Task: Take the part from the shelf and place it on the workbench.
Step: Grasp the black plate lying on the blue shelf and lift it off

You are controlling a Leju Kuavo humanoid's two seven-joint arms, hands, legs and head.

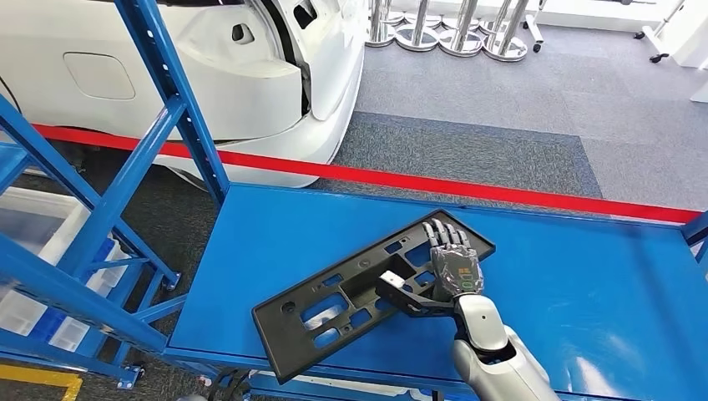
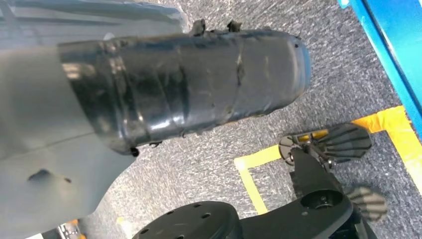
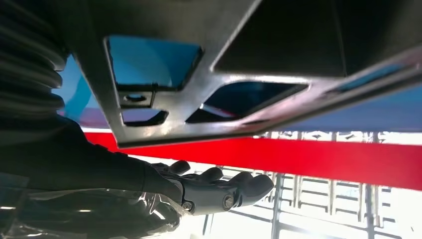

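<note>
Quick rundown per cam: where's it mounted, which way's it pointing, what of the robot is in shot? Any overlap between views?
Head view: high on the body, looking forward and down at the blue workbench; right hand is open over the black part.
Left wrist view: on the hanging left arm, facing grey carpet and yellow floor tape.
Right wrist view: behind the right hand, looking along the part's upper face toward the red stripe.
Shared: head and right wrist views both show part, right hand and stripe.

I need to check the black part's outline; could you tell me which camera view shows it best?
The head view: the whole black part lies on the blue workbench under the right hand. The right wrist view shows a close section of its cut-outs; the left wrist view looks at the floor.
</note>
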